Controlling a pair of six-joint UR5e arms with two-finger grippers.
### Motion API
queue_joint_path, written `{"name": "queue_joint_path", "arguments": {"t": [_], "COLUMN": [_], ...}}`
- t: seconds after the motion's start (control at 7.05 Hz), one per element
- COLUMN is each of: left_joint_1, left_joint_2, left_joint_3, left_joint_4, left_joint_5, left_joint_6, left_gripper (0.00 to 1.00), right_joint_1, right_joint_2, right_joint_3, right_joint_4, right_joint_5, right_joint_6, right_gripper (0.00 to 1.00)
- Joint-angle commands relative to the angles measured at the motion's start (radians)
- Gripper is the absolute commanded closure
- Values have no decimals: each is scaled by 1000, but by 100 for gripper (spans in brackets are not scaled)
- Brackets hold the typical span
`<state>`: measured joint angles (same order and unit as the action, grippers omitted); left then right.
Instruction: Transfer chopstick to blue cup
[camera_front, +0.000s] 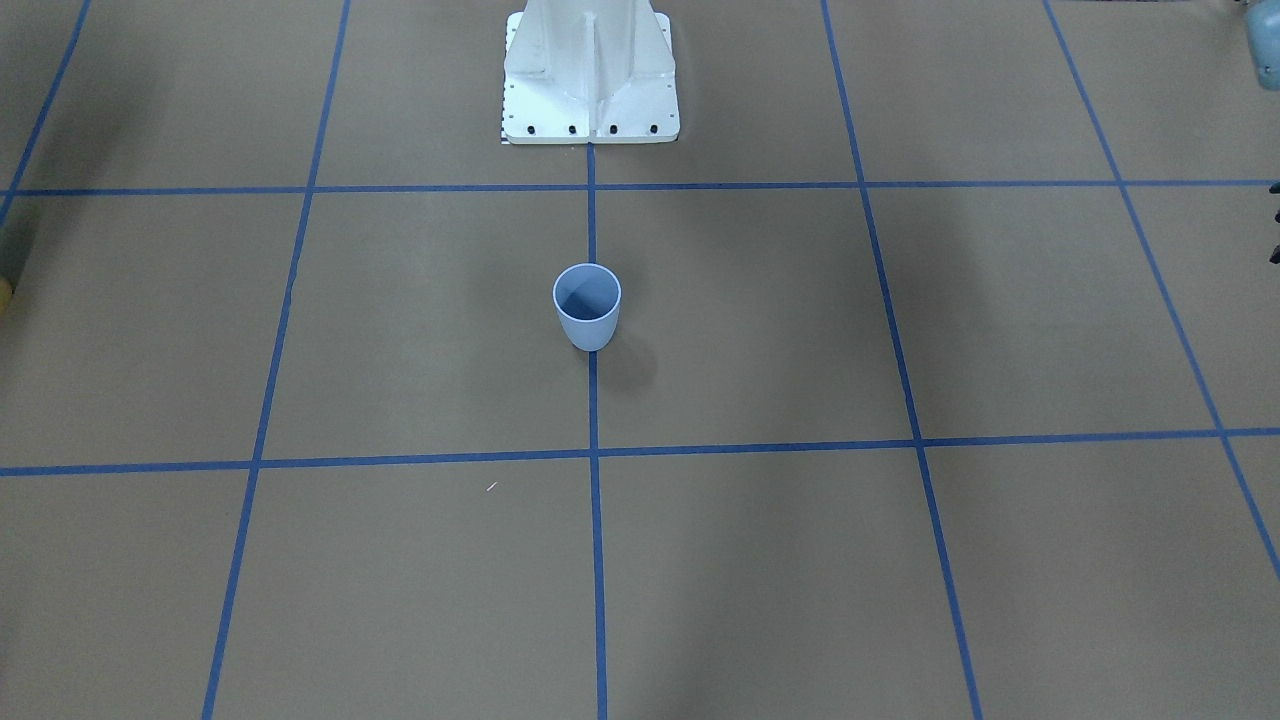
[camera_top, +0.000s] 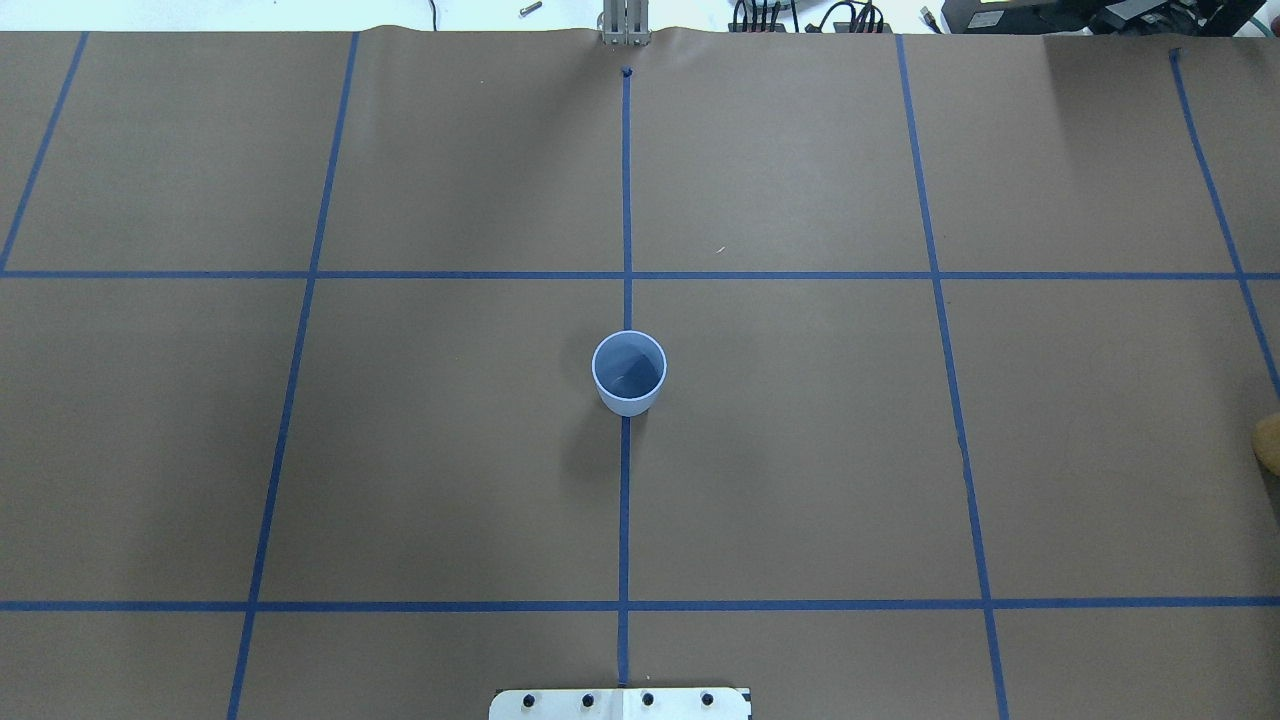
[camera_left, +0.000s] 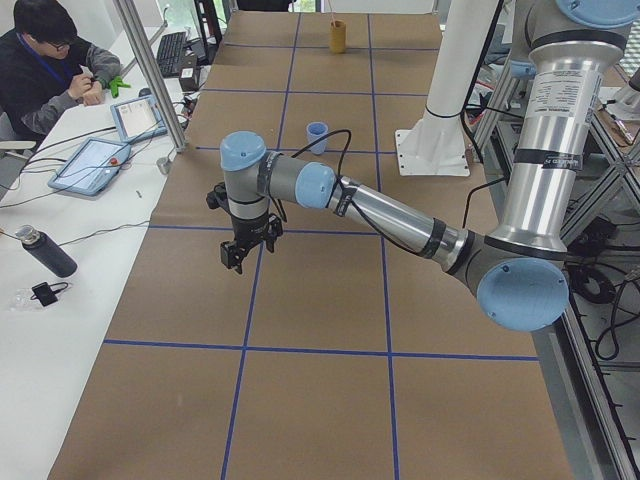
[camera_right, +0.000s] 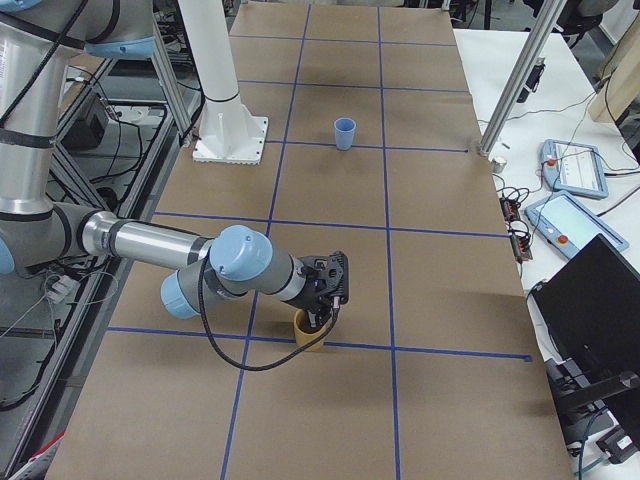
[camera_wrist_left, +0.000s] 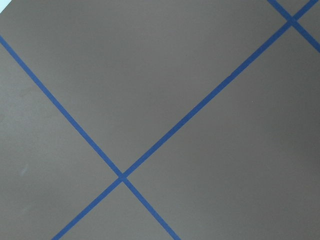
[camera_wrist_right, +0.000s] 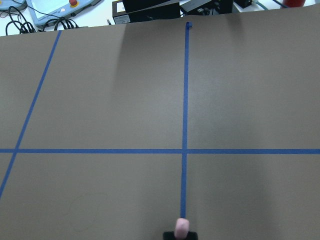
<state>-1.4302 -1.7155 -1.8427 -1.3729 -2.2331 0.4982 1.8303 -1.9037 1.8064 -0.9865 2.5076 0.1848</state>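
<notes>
- Step in hand: pick-up, I judge. Right gripper (camera_right: 322, 312) hangs over a yellow cup (camera_right: 306, 336). The chopstick (camera_wrist_right: 181, 226) shows only as a pink tip at the bottom edge of the right wrist view.
- Jaws: left wide open; right nearly shut, likely on the chopstick.
- Next: lift chopstick free and carry it to the blue cup (camera_top: 629, 372), upright at table centre, well apart.
- Left gripper (camera_left: 238, 256) hovers near the opposite end, off that path. A person (camera_left: 45, 70) sits at the side desk.

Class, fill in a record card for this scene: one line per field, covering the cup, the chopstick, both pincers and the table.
Blue cup: upright, empty, on the centre tape line, no arm near
Chopstick: only a pink tip shows, at the bottom of the right wrist view
Left pincer: points down above bare paper; wide open
Right pincer: at the yellow cup, near the table's right end; nearly shut, likely on the chopstick
Table: brown paper with a blue tape grid
</notes>
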Motion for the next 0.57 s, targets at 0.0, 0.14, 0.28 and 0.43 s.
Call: {"name": "queue_joint_path", "arguments": {"t": [0.0, 0.14, 0.28, 0.43], "left_joint_1": [1, 1, 1, -1], "left_joint_2": [1, 1, 17, 22], "left_joint_3": [-1, 0, -3, -9], "left_joint_4": [0, 0, -2, -2], "left_joint_5": [-5, -5, -5, -5], "left_joint_6": [-30, -32, -30, -30], "left_gripper": [1, 1, 1, 1], "right_joint_1": [72, 78, 86, 96], "right_joint_2": [31, 41, 43, 43], "right_joint_3": [4, 4, 16, 63], "right_joint_4": [-121, -133, -155, -211], "right_joint_5": [-9, -9, -9, -9], "right_joint_6": [-158, -169, -169, -171], "right_gripper": [100, 100, 100, 100]}}
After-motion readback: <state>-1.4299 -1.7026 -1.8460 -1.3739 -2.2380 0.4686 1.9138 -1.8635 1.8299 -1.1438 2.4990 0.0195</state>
